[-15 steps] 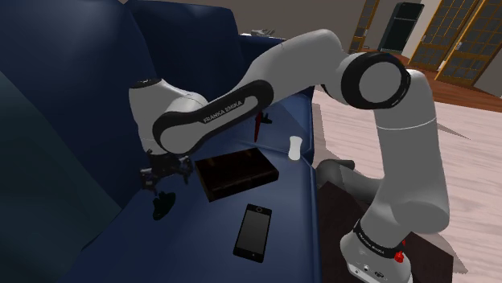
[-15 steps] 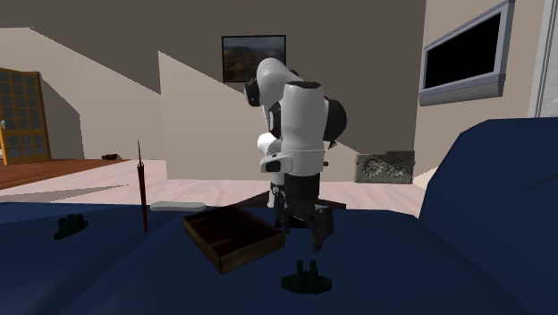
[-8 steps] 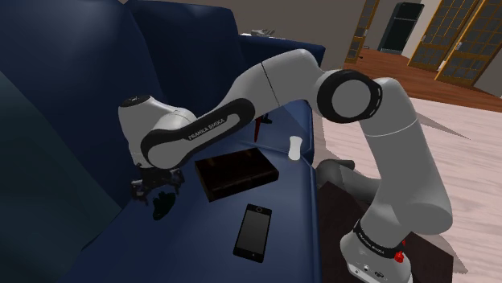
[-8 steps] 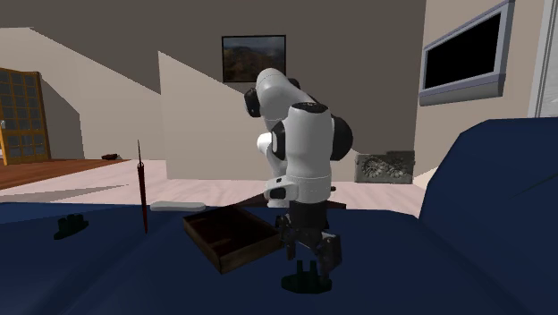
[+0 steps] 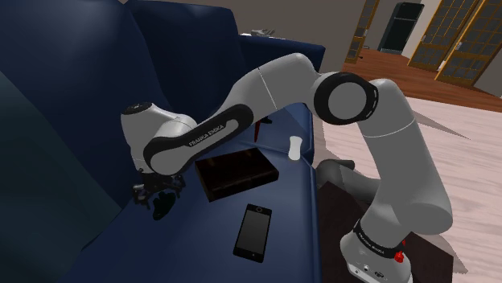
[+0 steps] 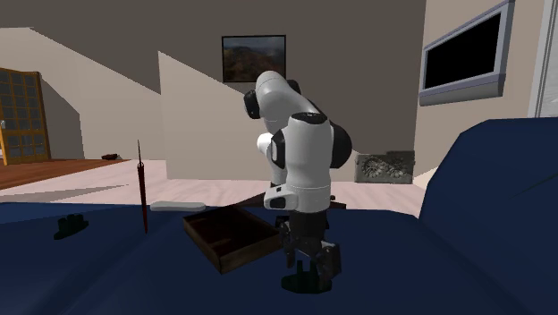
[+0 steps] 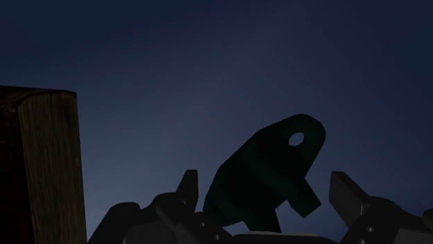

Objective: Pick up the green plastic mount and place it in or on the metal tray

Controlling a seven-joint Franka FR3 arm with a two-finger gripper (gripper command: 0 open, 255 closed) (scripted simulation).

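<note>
The mount [image 5: 164, 207] is a very dark green, almost black piece with a round hole, lying on the dark blue sofa seat. It also shows as the mount [image 6: 302, 285] and the mount [image 7: 267, 170]. My gripper [image 5: 159, 195] is lowered right over it, seen too as the gripper [image 6: 309, 268]. In the wrist view the gripper [image 7: 267, 193] is open, one finger on each side of the mount with gaps showing. The tray [image 5: 236, 174] is a dark brown, wood-grained open box, appearing again as the tray [image 6: 229, 236] and the tray [image 7: 38, 166] close beside the gripper.
A black phone [image 5: 253, 231] lies on the seat near the front edge. A long, flat white object lies by the seat's edge. A thin red stick [image 6: 141, 186] stands upright, with a second dark mount [image 6: 70, 225] beside it. The sofa back [image 5: 56, 120] rises behind the gripper.
The arm has swung further over and come down, so the gripper has dropped from above and beside the mount to straddle it. The mount and tray have not moved.
</note>
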